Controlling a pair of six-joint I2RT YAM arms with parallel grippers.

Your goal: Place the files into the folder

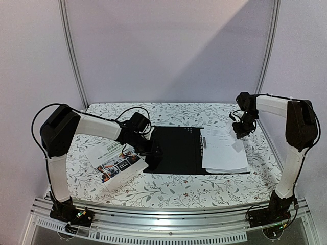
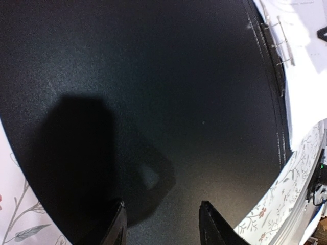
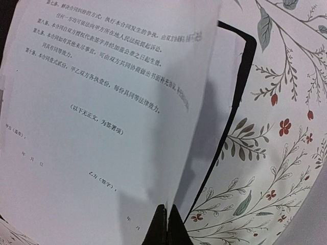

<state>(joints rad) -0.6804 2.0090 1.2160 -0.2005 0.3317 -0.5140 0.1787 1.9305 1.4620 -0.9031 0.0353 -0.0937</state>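
The folder [image 1: 176,150] lies open in the middle of the table, black inside up. White printed files [image 1: 224,150] rest on its right half, beside a metal clip [image 2: 283,43]. My right gripper [image 1: 240,133] is shut on the edge of the top sheet [image 3: 102,127], which curls up off the stack; the tips [image 3: 166,208] pinch the paper. The left gripper [image 1: 155,151] hovers low over the folder's left half [image 2: 153,76], open, with nothing between its fingers [image 2: 162,205]. A colourful brochure sheet [image 1: 115,164] lies on the cloth at the left, under the left arm.
A floral tablecloth [image 1: 204,186] covers the table. The folder's black border [image 3: 240,97] runs beside the lifted sheet, with the cloth [image 3: 276,153] beyond it. Booth walls and metal posts [image 1: 71,51] close in the back and sides.
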